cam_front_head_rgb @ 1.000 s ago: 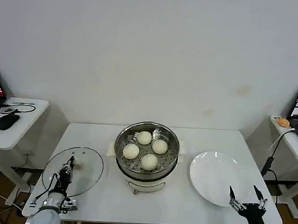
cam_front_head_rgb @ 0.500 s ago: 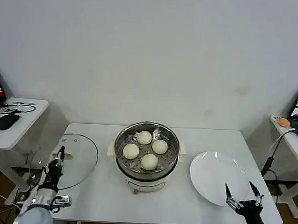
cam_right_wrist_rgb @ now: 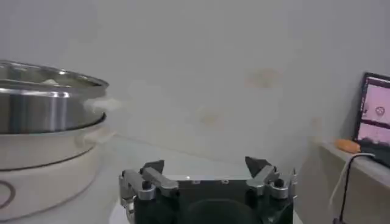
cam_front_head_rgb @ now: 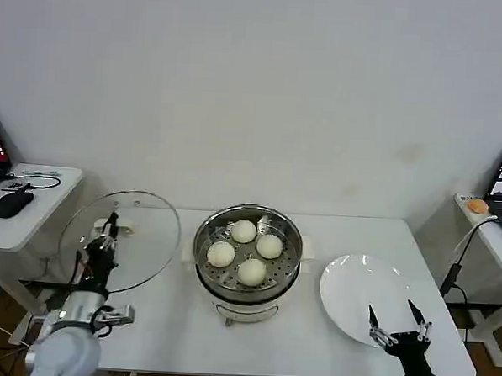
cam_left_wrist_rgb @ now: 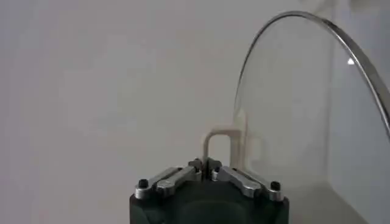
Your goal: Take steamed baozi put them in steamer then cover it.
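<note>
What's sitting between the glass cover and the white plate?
In the head view, the steamer with four baozi stands between the cover and plate.

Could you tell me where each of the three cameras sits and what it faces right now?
Head view: high, looking down at the table, steamer and plate; both pincers show.
Left wrist view: behind the left pincer, shut on the lifted cover.
Right wrist view: behind the open right pincer, low, facing the back wall, the steamer at the left edge.
Shared: head and right wrist views both show the steamer.

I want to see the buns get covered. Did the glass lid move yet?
Yes. The left gripper has lifted the cover off the table and tilted it up, though it remains left of the steamer.
</note>
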`<state>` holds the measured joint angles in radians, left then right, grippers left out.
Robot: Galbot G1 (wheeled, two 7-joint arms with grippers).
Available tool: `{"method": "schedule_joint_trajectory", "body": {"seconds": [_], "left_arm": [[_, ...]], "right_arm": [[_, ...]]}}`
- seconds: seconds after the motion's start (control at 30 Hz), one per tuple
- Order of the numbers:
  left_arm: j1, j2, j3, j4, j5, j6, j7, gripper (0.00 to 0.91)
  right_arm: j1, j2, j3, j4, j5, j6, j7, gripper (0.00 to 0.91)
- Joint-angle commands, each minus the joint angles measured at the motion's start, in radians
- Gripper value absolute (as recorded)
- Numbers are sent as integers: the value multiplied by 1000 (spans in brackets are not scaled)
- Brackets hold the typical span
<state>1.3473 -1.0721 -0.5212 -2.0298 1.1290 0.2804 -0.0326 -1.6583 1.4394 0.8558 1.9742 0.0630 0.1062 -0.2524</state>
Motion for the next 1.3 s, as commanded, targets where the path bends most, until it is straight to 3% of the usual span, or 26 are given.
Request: {"method": "schedule_joint_trajectory", "body": {"seconds": [0.03, 0.33, 0.5, 0.93, 1.3], "left_arm": [[-221, -47, 322, -53, 185, 187, 171, 0], [-315, -291, 479, 61, 418, 198, 221, 0], [-343, -358, 534, 105, 482, 221, 238, 0], [-347, -475, 522, 169, 646, 234, 379, 0], [-324, -522, 533, 198, 618, 255, 415, 0]], "right_arm": [[48, -7, -67, -55, -31, -3, 29, 907], [94, 1, -97, -115, -69, 0, 43, 907], [95, 24, -108, -125, -107, -1, 48, 907], [85, 64, -132, -127, -148, 8, 50, 907], [90, 62, -143, -143, -162, 14, 50, 907]]}}
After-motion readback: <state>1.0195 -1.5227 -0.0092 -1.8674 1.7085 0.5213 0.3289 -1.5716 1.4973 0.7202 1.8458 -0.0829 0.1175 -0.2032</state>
